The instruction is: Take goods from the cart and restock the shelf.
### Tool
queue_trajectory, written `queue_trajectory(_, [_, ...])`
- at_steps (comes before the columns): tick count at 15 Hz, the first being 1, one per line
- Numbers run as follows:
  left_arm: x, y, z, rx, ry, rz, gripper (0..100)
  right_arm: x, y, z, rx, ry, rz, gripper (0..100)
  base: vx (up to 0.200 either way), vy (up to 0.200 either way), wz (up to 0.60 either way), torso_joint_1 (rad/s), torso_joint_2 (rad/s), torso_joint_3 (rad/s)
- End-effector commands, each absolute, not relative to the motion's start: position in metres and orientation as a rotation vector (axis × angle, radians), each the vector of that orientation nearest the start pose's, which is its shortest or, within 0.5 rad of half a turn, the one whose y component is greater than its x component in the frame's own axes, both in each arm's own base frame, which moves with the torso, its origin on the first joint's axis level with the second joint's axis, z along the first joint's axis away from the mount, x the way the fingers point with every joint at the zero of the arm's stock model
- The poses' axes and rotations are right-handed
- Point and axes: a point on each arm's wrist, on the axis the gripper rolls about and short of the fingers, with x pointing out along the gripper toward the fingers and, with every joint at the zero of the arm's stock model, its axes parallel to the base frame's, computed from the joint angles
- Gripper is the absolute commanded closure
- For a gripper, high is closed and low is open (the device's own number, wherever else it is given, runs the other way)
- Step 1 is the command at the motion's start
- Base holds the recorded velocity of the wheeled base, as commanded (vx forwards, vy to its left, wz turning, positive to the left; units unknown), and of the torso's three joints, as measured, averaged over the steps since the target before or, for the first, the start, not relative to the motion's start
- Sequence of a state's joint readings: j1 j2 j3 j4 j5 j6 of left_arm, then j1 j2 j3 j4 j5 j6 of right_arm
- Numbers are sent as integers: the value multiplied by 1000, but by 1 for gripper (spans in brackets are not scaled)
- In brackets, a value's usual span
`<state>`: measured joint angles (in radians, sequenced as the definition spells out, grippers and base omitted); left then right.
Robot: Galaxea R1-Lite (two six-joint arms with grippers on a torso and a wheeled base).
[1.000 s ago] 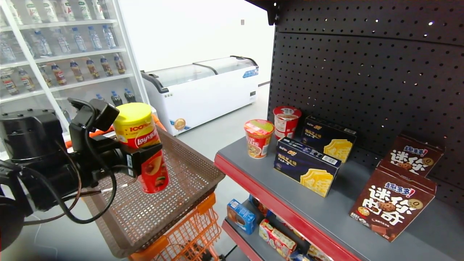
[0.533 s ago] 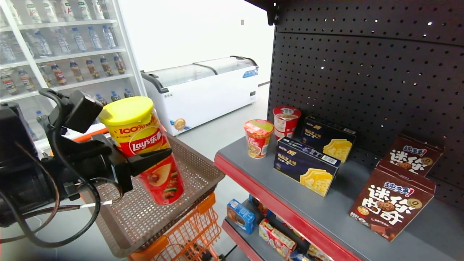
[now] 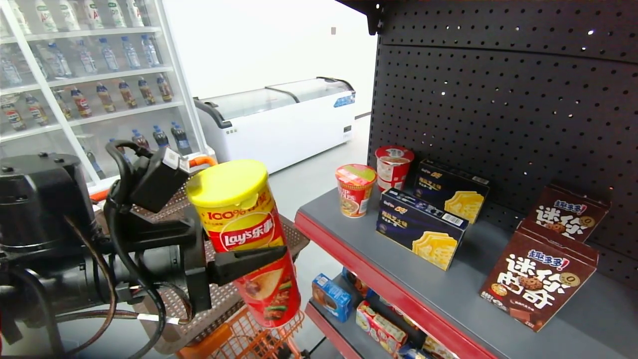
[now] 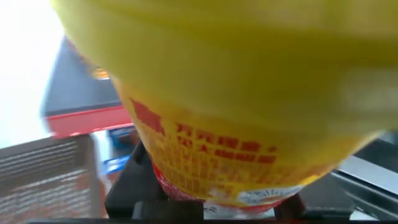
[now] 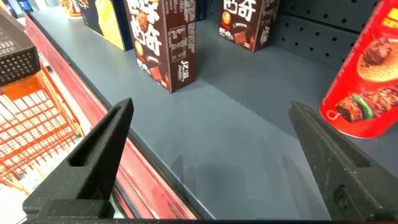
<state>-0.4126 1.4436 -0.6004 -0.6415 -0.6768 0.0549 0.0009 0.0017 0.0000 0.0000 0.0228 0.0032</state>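
- The left claw (image 3: pixel 247 255) is clamped on a chips canister (image 3: pixel 242 227). One dark finger (image 3: pixel 249 264) crosses the front of the tube at about mid-height, and the other is behind it.
- The canister has a yellow lid and a red lower half. It sits tilted in the grip: the lid end rises above the claw, and the base hangs below it and leans toward the shelf (image 3: pixel 349 234).
- In the left wrist view the canister (image 4: pixel 236 124) sits right against the camera, with the red shelf edge beyond it.
- Directly below this claw are the brown perforated tray (image 3: pixel 199 319) and the orange cart (image 3: pixel 259 334).
- The shelf is off to the claw's right, apart from the canister. On it stand two cup noodles (image 3: pixel 355 189), navy boxes (image 3: pixel 421 227) and brown cookie boxes (image 3: pixel 538 276).
- The right claw (image 5: pixel 214 180) is spread wide and holds nothing. It hovers over the grey shelf board (image 5: pixel 249 124).
- Ahead of it stand a brown cookie box (image 5: pixel 165 43) and a red canister (image 5: pixel 367 93), neither touching its fingers.
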Motion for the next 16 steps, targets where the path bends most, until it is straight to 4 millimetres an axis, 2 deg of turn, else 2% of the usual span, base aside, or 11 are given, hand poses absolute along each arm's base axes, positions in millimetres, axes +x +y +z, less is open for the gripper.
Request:
queue_trajectory(1, [208,-119,191,19,215,-1163,100,-23,0,76,3,2,25,0,0,0,0,0,0,0])
queue_trajectory(4, [206,-131,179,17,256,-1246,100,-23,1,76,3,2,23,0,0,0,0,0,0,0])
queue_trajectory(9, [194,-143,181,5,252,-1421,100,-23,1,76,3,2,25,0,0,0,0,0,0,0])
queue_trajectory(16, [189,-148,180,22,236,-1500,100,-23,1,76,3,2,25,0,0,0,0,0,0,0])
